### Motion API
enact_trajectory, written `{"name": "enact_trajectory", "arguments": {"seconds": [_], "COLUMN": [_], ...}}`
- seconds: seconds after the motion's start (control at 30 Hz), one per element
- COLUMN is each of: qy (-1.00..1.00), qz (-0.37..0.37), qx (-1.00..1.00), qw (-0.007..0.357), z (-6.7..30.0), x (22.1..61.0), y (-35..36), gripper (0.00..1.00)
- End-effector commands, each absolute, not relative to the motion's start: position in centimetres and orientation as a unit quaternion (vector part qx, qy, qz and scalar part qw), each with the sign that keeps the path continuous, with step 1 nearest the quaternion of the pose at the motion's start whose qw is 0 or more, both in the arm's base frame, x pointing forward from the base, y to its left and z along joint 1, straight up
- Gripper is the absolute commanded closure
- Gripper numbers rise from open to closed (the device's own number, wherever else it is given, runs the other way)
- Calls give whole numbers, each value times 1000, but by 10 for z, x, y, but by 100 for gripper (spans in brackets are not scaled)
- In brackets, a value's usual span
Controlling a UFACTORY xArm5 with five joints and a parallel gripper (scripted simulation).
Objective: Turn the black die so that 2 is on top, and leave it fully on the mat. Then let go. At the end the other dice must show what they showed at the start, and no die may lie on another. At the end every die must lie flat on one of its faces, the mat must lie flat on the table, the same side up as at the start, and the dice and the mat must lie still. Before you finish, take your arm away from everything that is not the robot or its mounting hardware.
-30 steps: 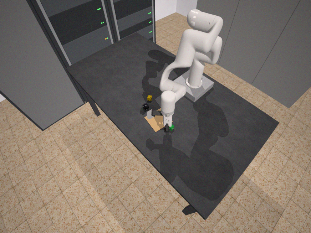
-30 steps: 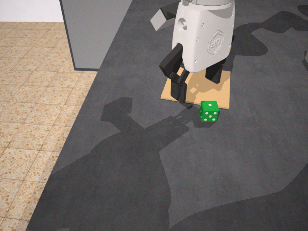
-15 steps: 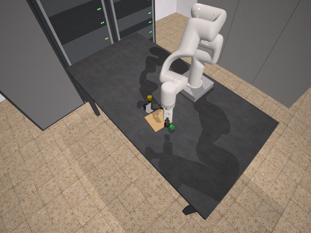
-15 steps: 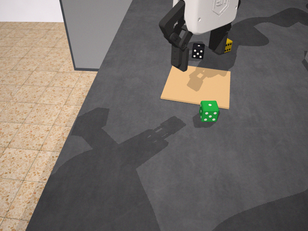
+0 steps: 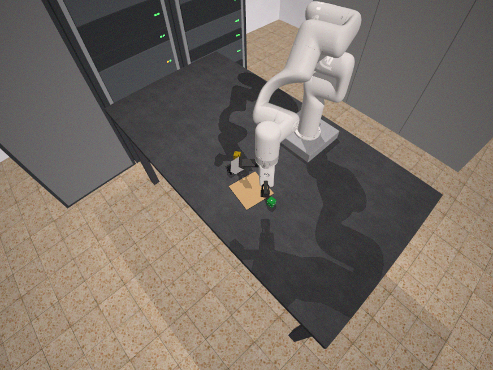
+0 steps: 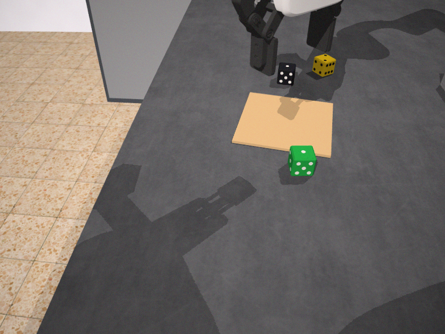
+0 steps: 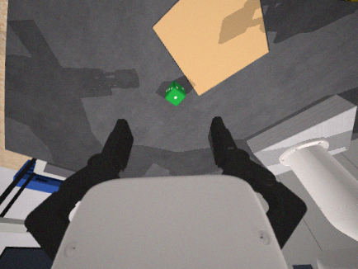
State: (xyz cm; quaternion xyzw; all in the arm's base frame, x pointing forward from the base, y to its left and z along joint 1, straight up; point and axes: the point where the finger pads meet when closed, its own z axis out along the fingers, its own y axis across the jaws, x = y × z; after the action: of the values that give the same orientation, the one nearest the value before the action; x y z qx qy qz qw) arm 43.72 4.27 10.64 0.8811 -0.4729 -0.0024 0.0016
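The black die [image 6: 286,73] [image 5: 229,172] lies on the dark table just beyond the far edge of the tan mat [image 6: 266,123] [image 5: 246,194] [image 7: 214,45], off the mat. Its top shows one pip and its near face five. My gripper [image 6: 293,57] [image 5: 264,193] [image 7: 171,128] is open and empty. It hangs in the air over the mat's edge near the green die. The black die does not show in the wrist view.
A green die [image 6: 302,160] [image 5: 271,201] [image 7: 175,93] lies on the table against the mat's near edge. A yellow die [image 6: 323,65] [image 5: 237,154] lies right of the black die. The arm's base [image 5: 314,137] [image 7: 305,132] stands behind. Grey cabinets [image 6: 136,46] border the table's left side.
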Motion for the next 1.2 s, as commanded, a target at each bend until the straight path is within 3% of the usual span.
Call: {"name": "enact_trajectory", "arguments": {"seconds": [0.0,0.87,1.17], "qy": [-548,-780,-808], "qz": [-1,0,0], "qx": [837,626,589], "qw": [0,0,0], "z": [108,105,105], "x": [435,384,373], "y": [-3,-154,-174], "gripper": [0,0,0]}}
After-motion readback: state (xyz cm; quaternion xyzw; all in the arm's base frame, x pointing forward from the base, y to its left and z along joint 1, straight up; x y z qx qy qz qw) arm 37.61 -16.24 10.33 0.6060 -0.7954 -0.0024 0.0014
